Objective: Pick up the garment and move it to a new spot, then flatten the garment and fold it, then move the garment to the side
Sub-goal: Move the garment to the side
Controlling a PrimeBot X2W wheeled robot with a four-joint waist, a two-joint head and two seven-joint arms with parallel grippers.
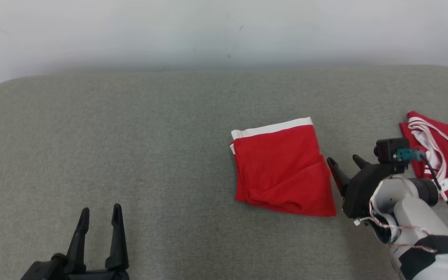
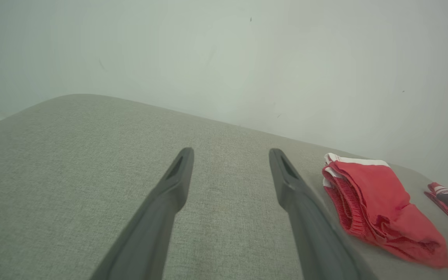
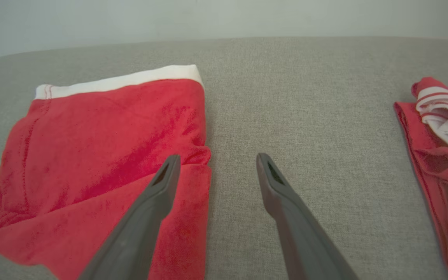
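head view: the folded red garment (image 1: 282, 171) lies flat on the grey cushion (image 1: 130, 136), right of the middle and away from every edge, with much bare room at its left. the left gripper (image 1: 101, 208), jaws apart, is near the front edge, well apart from the garment. the right gripper (image 1: 343, 158), jaws apart, is just beside the garment, between it and a second red garment (image 1: 441, 163). left wrist view: bare cushion ahead until the rounded far edge and the wall (image 2: 224, 58). right wrist view: one finger (image 3: 158, 194) is over the garment's edge, the other over bare cushion.
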